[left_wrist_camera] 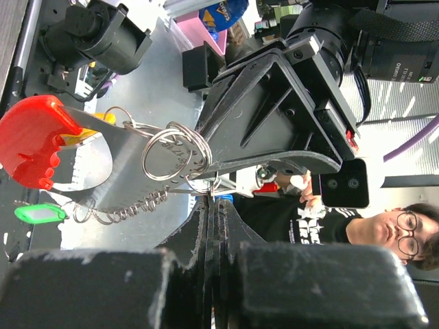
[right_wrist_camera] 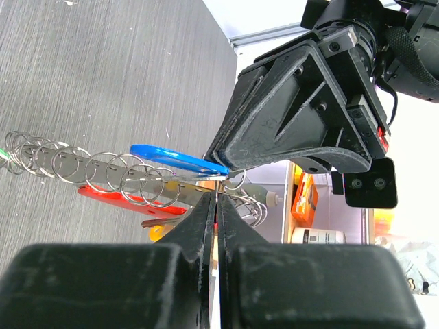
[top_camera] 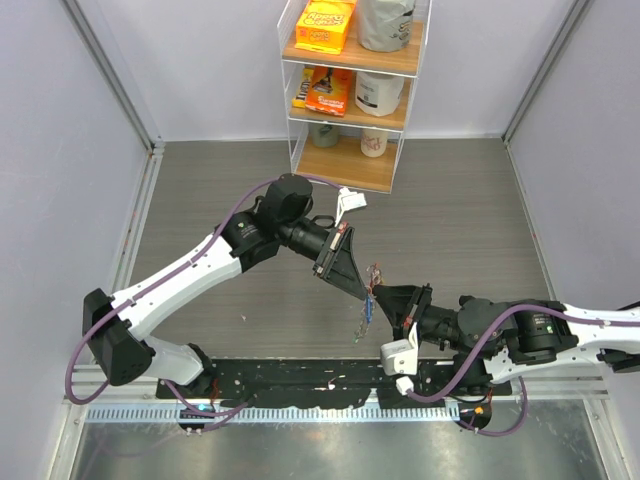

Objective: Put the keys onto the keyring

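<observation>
Left jaws clenched on keyring (left_wrist_camera: 176, 152), right jaws likewise, blue key (right_wrist_camera: 175, 159) beside, orange box (top_camera: 325, 25) lettering unreadable

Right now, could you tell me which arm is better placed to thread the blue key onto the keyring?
Probably the right: the right jaws are shut beside the blue key, while the left jaws seem to pinch the keyring steady.

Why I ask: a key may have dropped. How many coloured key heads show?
3. Blue head lies beside the keyring coils; yellow peeks from behind the red piece; green hangs at the coil's end. More may be hidden.
</observation>
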